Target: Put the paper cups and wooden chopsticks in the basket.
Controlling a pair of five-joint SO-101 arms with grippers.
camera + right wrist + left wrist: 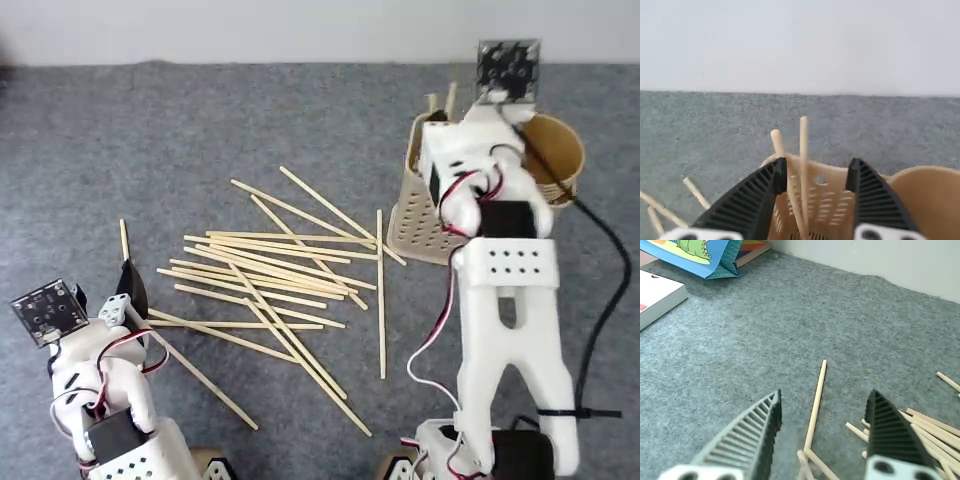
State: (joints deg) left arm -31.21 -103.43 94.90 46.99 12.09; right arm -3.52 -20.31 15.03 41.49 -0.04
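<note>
Many wooden chopsticks (275,270) lie scattered on the grey carpet in the middle. A beige slotted basket (415,215) stands at the right, with two chopsticks (803,145) upright inside it. A brown paper cup (556,152) sits just beside the basket, on its right. My right gripper (817,167) hangs open over the basket rim (832,181), and the two upright sticks rise between its fingers. My left gripper (825,393) is open low over the carpet at the near left, straddling a single chopstick (816,402).
A white book (655,297) and a coloured picture book (705,255) lie on the carpet far beyond the left gripper. A pale wall runs along the back. A black cable (610,270) trails by the right arm.
</note>
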